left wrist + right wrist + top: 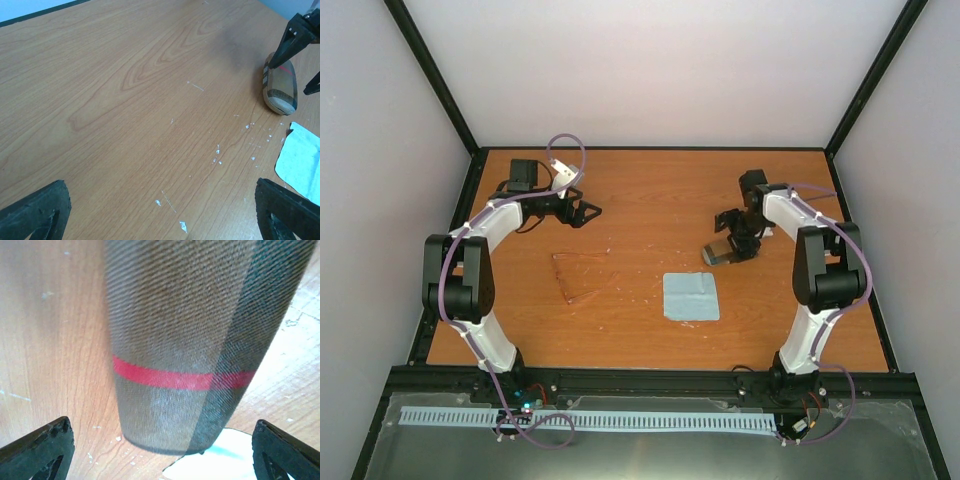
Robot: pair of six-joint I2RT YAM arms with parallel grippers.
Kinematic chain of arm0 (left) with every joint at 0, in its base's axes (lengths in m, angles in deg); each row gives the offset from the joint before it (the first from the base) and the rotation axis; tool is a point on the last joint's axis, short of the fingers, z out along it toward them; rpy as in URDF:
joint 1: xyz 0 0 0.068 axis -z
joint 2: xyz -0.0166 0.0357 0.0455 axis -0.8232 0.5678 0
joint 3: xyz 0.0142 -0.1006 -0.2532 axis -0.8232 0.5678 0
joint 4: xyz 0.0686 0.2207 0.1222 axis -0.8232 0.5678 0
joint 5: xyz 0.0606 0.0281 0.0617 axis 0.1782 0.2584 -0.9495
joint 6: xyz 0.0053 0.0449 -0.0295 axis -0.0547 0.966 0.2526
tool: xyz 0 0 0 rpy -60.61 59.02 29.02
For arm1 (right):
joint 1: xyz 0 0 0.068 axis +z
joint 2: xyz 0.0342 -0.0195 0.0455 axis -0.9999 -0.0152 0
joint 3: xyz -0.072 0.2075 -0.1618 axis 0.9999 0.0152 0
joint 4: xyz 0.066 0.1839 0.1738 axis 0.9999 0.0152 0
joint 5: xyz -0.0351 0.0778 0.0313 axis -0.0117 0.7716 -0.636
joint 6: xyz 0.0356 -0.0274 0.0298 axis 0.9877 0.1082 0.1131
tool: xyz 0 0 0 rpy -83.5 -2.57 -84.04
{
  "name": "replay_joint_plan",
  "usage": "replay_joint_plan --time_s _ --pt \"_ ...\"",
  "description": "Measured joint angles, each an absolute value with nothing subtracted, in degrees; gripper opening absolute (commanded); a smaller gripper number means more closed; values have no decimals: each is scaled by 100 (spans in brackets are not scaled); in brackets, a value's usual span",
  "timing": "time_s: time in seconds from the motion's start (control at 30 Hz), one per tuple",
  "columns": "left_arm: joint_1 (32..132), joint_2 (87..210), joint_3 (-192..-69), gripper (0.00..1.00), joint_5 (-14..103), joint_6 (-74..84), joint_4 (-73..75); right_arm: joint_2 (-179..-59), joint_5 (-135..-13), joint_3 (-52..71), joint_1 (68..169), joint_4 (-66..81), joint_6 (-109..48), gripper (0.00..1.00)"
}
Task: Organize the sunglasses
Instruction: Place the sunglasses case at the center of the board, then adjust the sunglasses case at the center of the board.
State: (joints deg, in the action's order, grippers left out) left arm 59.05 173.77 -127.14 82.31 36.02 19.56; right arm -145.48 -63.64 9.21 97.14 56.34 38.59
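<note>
the sunglasses (578,276) lie flat on the table (650,190), left of centre, near the left gripper (586,212) and well apart from the cloth (690,296) and the striped case (720,252). the left gripper hangs wide, with nothing between its fingers. the right gripper (735,242) stands wide astride the case, its fingertips (37,447) clear of the fabric on both sides, so it holds nothing. the sunglasses look light, thin and stiff, but easy to snap or scratch, and likely slick on the wood. the bridge or the frame's top bar seems the safest place to pinch, gently, avoiding the lenses and the slender arms.
</note>
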Motion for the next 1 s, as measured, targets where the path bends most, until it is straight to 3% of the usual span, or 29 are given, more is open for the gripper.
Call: replay_joint_plan --time_s 0.1,0.13,0.2,0.23,0.27,0.57,1.0 --pt "5905 17377 -12714 99 8227 3602 1950 -14470 -6447 718 9714 5848 3590 86" --pt "5905 17377 -12714 99 8227 3602 1950 -14448 -6504 580 9714 5942 3428 73" --pt "5905 17377 -12714 99 8227 3602 1952 -14382 -6624 294 9714 6104 3022 25" --pt "5905 17377 -12714 100 8225 3602 1952 -14336 -6670 158 9714 6183 2795 11" --pt "5905 17377 -12714 100 8227 3602 1952 -14269 -6735 33 9716 6268 2534 4" --pt "5905 17377 -12679 99 8229 3617 1987 -14046 -7343 359 10177 7245 646 3" --pt "5905 17375 -12629 99 8258 3725 2199 -14889 -7736 344 10575 7431 218 3"
